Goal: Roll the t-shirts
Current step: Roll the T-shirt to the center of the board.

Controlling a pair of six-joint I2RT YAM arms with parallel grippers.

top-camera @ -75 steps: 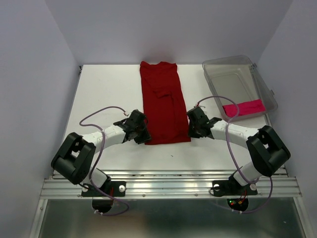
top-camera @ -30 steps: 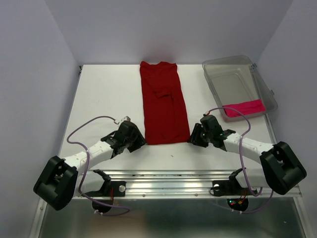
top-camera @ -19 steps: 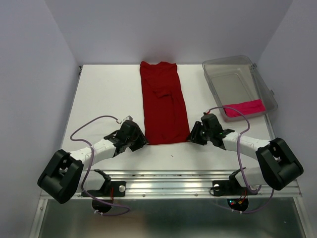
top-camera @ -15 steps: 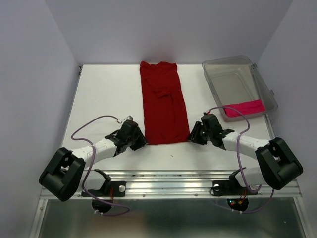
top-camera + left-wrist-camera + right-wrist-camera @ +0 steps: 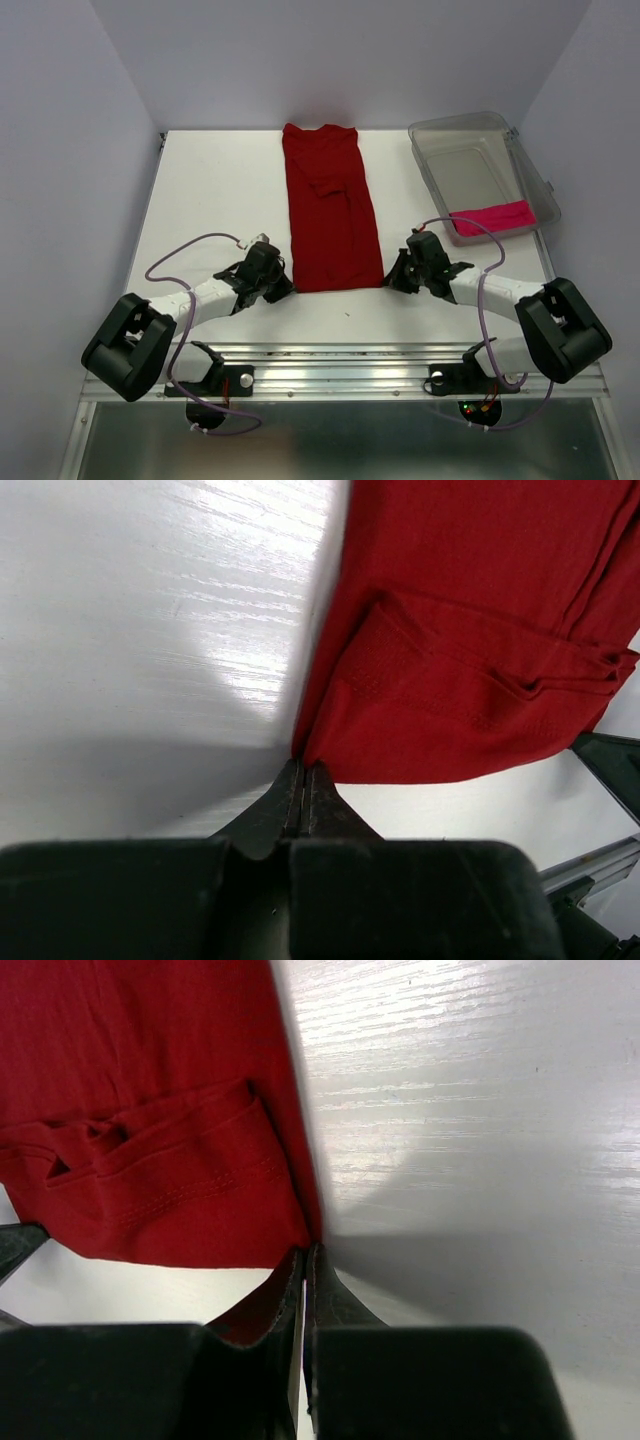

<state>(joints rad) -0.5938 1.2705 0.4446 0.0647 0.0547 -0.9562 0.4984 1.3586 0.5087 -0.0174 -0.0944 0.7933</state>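
A dark red t-shirt (image 5: pixel 330 210) lay flat on a white surface (image 5: pixel 215 190). It was folded into a long narrow strip, with the collar at the far end and the hem at the near end. A folded-in sleeve made a slanted ridge across its upper half.

The left tool (image 5: pixel 303 770) was clenched on the left corner of the hem, its two fingers pressed together with the very tip of the cloth pinched between them. The right tool (image 5: pixel 305 1252) was clenched the same way on the right corner of the hem. Both tools sat low against the surface, one at each side of the hem, and the shirt stretched away ahead of them.

Beyond the right tool and out to its right stood a clear plastic bin (image 5: pixel 440 140). A bright pink t-shirt (image 5: pixel 492 217) lay inside it as a small roll at the bin's near end, well apart from both tools.
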